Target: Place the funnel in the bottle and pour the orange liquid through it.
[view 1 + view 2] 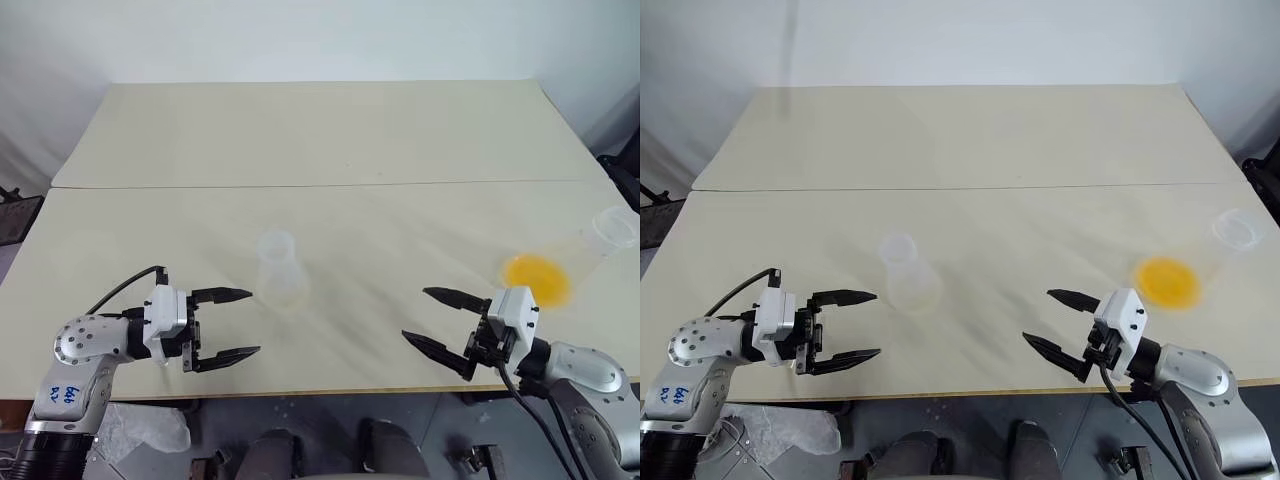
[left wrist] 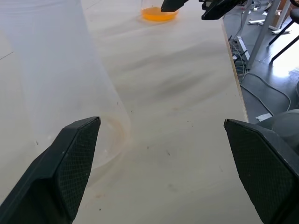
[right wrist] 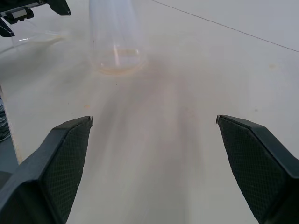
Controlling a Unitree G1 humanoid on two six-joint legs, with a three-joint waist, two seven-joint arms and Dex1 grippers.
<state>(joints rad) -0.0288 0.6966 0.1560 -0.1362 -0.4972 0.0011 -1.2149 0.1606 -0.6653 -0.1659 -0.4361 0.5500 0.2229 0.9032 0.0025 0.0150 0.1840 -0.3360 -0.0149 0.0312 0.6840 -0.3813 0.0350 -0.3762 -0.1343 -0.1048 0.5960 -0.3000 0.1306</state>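
The pale wooden desk (image 1: 330,140) spans the scene, made of two boards meeting along a seam that runs across it. On the near board, left of centre, stands the bottle (image 1: 279,269), a clear flask upright on its wide base with its open rim up; it looks empty apart from a faint ring at its bottom in the right wrist view. Well apart from it, near the desk's right edge, a second clear flask (image 1: 590,250) holds the orange liquid (image 1: 537,277), which lies as a shallow bright pool in its base. The clear funnel can be faintly made out in the right wrist view, lying on the desk under the left gripper. The left gripper (image 1: 232,324) hovers over the near edge of the desk, just beside the bottle on its left, pointing toward the right, its jaws spread wide and holding nothing. The right gripper (image 1: 427,315) hovers over the near edge just beside the flask of orange liquid, pointing toward the left, its jaws likewise spread wide and empty. The two grippers face each other across the bare middle of the near board.
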